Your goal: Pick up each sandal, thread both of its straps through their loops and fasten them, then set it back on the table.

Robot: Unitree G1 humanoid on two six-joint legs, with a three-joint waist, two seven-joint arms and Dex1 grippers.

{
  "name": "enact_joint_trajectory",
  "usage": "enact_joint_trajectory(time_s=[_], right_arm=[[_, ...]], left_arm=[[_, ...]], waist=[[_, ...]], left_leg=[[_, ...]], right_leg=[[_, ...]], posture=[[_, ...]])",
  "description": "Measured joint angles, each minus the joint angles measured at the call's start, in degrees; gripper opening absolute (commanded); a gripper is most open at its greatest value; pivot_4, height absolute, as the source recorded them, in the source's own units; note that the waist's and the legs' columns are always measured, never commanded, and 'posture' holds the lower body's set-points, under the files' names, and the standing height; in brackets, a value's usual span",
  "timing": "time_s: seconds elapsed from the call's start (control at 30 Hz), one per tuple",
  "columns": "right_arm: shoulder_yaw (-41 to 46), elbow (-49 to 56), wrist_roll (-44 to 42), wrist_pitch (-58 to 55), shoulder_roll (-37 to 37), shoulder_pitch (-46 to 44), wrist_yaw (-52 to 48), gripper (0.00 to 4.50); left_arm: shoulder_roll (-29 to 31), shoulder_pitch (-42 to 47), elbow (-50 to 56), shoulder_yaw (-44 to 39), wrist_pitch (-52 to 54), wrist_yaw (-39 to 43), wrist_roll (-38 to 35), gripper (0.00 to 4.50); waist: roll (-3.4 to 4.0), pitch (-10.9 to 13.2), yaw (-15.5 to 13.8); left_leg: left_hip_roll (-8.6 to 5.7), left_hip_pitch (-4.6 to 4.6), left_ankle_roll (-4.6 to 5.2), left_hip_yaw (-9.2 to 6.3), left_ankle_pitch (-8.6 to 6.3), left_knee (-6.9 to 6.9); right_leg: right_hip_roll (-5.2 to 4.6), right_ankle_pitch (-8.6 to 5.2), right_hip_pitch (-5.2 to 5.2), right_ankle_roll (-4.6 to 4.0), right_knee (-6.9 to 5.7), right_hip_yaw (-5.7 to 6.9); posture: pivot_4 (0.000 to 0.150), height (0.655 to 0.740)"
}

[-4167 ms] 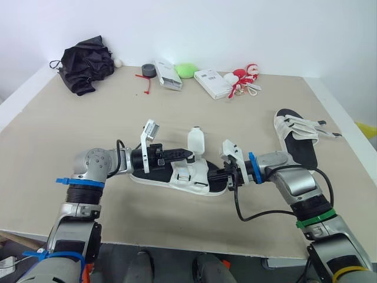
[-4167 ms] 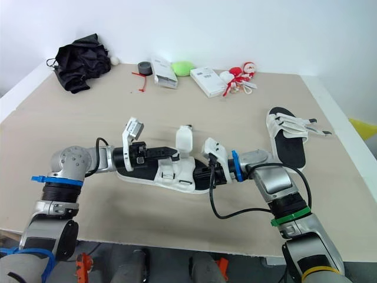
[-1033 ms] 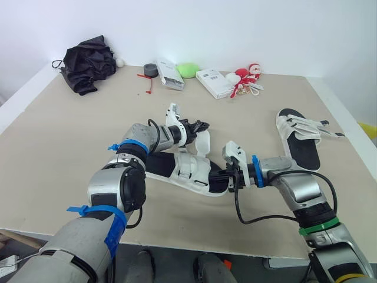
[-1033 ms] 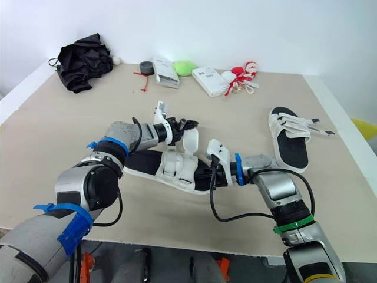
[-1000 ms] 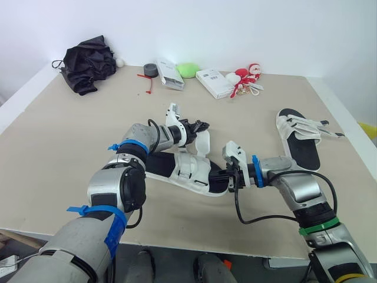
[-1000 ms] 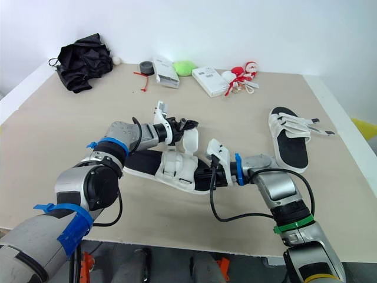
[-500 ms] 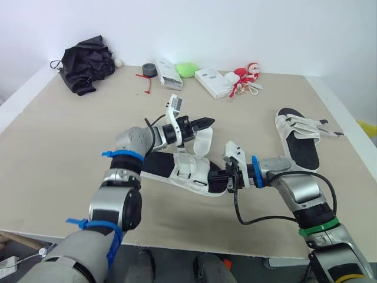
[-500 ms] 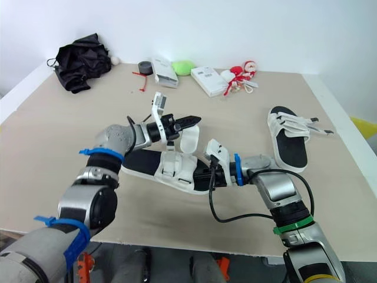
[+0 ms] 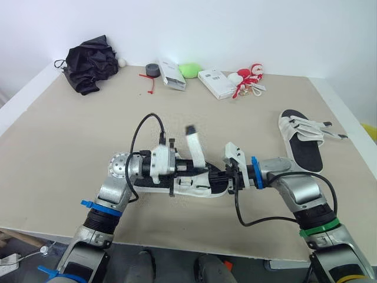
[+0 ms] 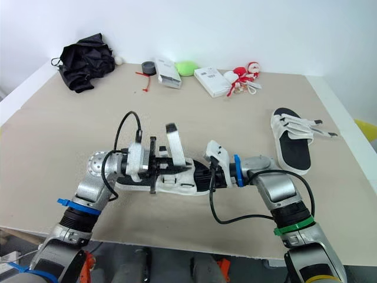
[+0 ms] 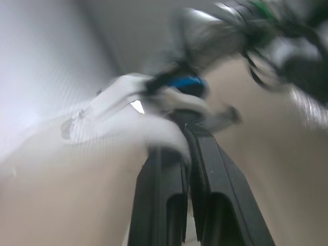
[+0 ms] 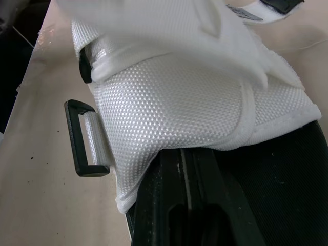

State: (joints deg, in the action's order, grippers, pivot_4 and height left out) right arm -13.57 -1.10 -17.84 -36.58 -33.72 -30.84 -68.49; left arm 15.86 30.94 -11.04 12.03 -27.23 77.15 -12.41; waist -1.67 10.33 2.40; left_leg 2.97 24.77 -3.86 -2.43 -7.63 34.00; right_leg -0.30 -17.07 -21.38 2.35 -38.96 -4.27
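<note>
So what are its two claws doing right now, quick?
Left claw: closed, apparently pinching the white strap of the near sandal.
Right claw: closed on that sandal's edge.

1. A plain white wall stands behind the table's far edge, evenly lit.
2. The table has a matt beige top with a white border along its left and right sides.
3. Along the far edge lie a crumpled black cloth bundle, a small white ball just beside it, a dark tape roll, a green lump, two white boxes and red-and-white trinkets.
4. Dark grey floor shows below the near edge.
5. A yellow thing shows past the table's right side.
6. Light is soft, with faint shadows.
</note>
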Motion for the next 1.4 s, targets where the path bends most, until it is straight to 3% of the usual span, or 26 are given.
enact_joint_trajectory(time_s=[0.17, 0.3, 0.37, 0.5, 0.67, 0.83, 0.9, 1.0, 1.1, 1.2, 1.27, 1.4], right_arm=[[-0.06, -0.51, 0.00, 0.01, 0.00, -0.35, -0.13, 0.00], [-0.03, -0.62, 0.00, 0.01, 0.00, -0.39, -0.19, 0.00], [-0.02, -0.62, 0.00, 0.01, 0.00, -0.39, -0.18, 0.00], [0.03, -0.53, -0.01, 0.00, 0.00, -0.33, -0.02, 0.00], [0.27, -0.24, -0.07, -0.03, 0.00, 0.00, 0.23, 0.00], [0.32, -0.22, -0.23, -0.06, 0.03, -0.04, 0.23, 0.00], [0.32, -0.10, -0.44, -0.09, -0.07, 0.21, -0.01, 0.00], [0.33, -0.14, -0.46, -0.24, -0.22, 0.11, -0.09, 0.00], [0.23, -0.45, -0.55, -0.27, -0.74, 0.16, -0.80, 0.00], [0.19, -0.78, -0.54, -0.26, -0.76, -0.11, -0.85, 0.00], [-0.05, -1.25, -0.49, -0.24, -0.38, -0.46, -0.72, 0.00], [-0.05, -1.37, -0.49, -0.26, -0.33, -0.70, -1.12, 0.00]], left_arm=[[2.97, 4.28, -13.05, 3.81, -23.47, 2.15, 5.35, 0.20], [3.29, 7.73, -19.99, 5.86, -32.86, 1.80, 5.87, 0.20], [3.41, 8.59, -21.59, 6.44, -34.50, 1.52, 5.81, 0.58], [3.89, 8.94, -23.62, 8.12, -34.72, 2.11, 4.25, 1.97], [4.10, 9.55, -24.19, 8.31, -31.34, 0.91, 3.75, 2.11], [9.45, 7.66, -14.30, 8.23, -11.50, 5.97, -7.12, 2.11], [17.57, 5.14, -4.63, 7.59, 5.75, 9.13, -13.80, 2.11], [21.32, 3.82, -0.52, 6.91, 12.73, 9.86, -15.95, 2.11], [37.54, -4.25, 17.16, 5.15, 43.57, 9.81, -28.41, 2.11], [37.24, -4.84, 20.44, 5.04, 49.09, 8.15, -31.11, 2.11], [35.66, -8.81, 25.94, 5.93, 55.28, 1.86, -30.83, 2.11], [29.28, -11.66, 25.64, 8.29, 60.76, -9.13, -28.02, 2.11]], waist=[[0.00, 0.00, 0.00], [0.00, 0.00, 0.01], [0.00, -0.01, 0.02], [0.01, -0.01, 0.06], [0.01, -0.01, 0.08], [0.02, 0.00, 0.31], [0.04, 0.00, 0.40], [0.03, 0.00, 0.34], [0.00, 0.07, 0.21], [-0.01, 0.07, -0.02], [0.03, 0.06, 0.17], [-0.10, 0.09, 0.06]], left_leg=[[0.00, 0.00, 0.02, 0.00, 0.01, 0.06], [0.00, 0.02, 0.03, 0.00, 0.01, 0.14], [0.00, 0.02, 0.03, -0.01, 0.01, 0.15], [0.00, 0.02, 0.04, -0.02, 0.01, 0.18], [0.00, 0.03, 0.05, -0.03, 0.02, 0.23], [0.04, 0.08, 0.07, -0.07, 0.01, 0.19], [0.06, 0.10, 0.12, -0.13, -0.04, 0.16], [0.06, 0.09, 0.13, -0.17, -0.05, 0.16], [0.12, 0.06, 0.09, -0.20, -0.08, 0.10], [0.13, -0.05, 0.11, -0.15, -0.07, 0.16], [0.19, -0.06, 0.11, 0.07, -0.07, 0.19], [0.25, 0.01, 0.12, -0.01, -0.06, 0.22]], right_leg=[[0.00, 0.01, 0.01, -0.01, -0.01, 0.00], [0.00, 0.01, 0.03, 0.01, -0.01, 0.00], [0.00, 0.02, 0.04, 0.02, -0.03, 0.02], [0.00, 0.02, 0.05, 0.02, -0.04, 0.03], [0.00, 0.05, 0.07, 0.05, -0.05, 0.04], [0.04, 0.03, -0.01, 0.05, -0.08, 0.07], [0.05, -0.08, -0.02, 0.02, -0.10, 0.14], [0.05, -0.11, 0.01, 0.00, -0.10, 0.19], [-0.01, -0.24, 0.05, -0.14, -0.11, 0.30], [-0.04, -0.43, 0.07, -0.48, -0.10, 0.33], [-0.06, -0.40, 0.17, -0.54, -0.10, 0.18], [0.08, -0.23, 0.09, -0.30, -0.12, 0.20]], posture=[[0.150, 0.7322], [0.150, 0.7322], [0.150, 0.7322], [0.150, 0.7322], [0.150, 0.7322], [0.150, 0.7322], [0.150, 0.7322], [0.150, 0.7322], [0.150, 0.7322], [0.150, 0.7322], [0.150, 0.7322], [0.150, 0.7322]])
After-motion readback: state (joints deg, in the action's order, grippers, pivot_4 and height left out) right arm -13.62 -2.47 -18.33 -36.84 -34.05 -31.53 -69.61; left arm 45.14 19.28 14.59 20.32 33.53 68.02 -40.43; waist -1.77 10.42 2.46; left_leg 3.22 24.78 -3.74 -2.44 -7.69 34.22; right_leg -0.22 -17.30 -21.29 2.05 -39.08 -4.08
